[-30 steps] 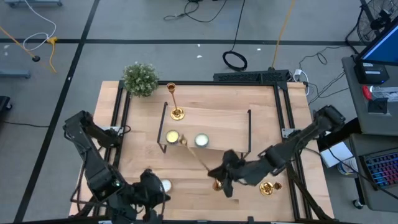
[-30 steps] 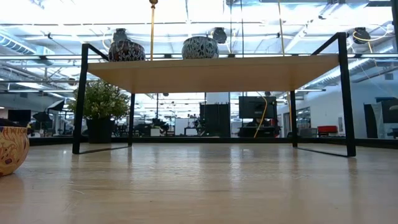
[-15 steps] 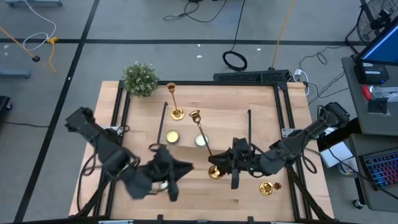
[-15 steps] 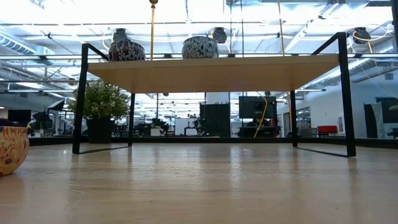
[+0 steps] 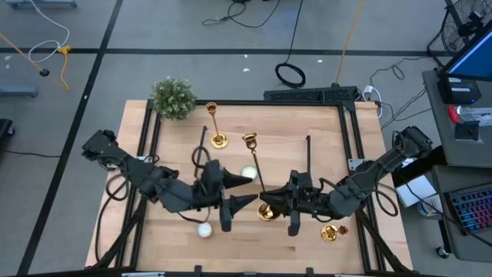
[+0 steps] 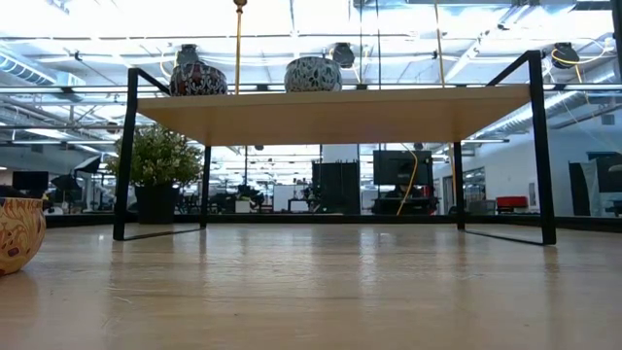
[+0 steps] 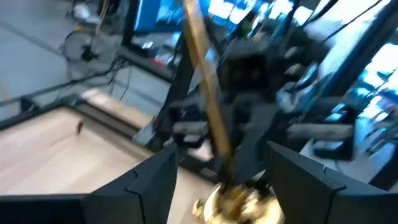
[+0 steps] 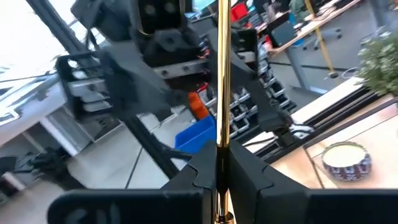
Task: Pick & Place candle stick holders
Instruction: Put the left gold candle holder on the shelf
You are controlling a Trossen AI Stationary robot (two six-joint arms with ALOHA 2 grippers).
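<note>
My right gripper (image 5: 272, 206) (image 8: 221, 167) is shut on a gold candle stick holder (image 5: 258, 175) in front of the wooden shelf (image 5: 280, 158). My left gripper (image 5: 247, 191) (image 7: 227, 171) stands open just left of it, its fingertips still short of the stem (image 7: 205, 99), apart from it as far as I can see. A second holder (image 5: 217, 127) stands by its base on the shelf's far left. A third holder (image 5: 329, 232) sits on the table at the near right. My right gripper pinches the stem's lower part (image 8: 222, 146) between its two fingers, just above the round base (image 5: 267, 212). The fingers come level from the table's right and lie across the stem. The holder leans, its cup (image 5: 250, 140) toward the far edge. The base is clear of the table.
A tealight (image 5: 248, 175) lies on the shelf and a white one (image 5: 204, 228) on the table near the front. A potted plant (image 5: 174, 98) stands at the far left corner. The shelf's black wire legs (image 5: 308, 158) rise beside the held holder.
My left gripper has swung from the near edge toward the right and far side, up to the held holder, and has opened. The white tealight stays on the table behind it. My right gripper has tipped the holder up, its cup swinging toward the far edge.
</note>
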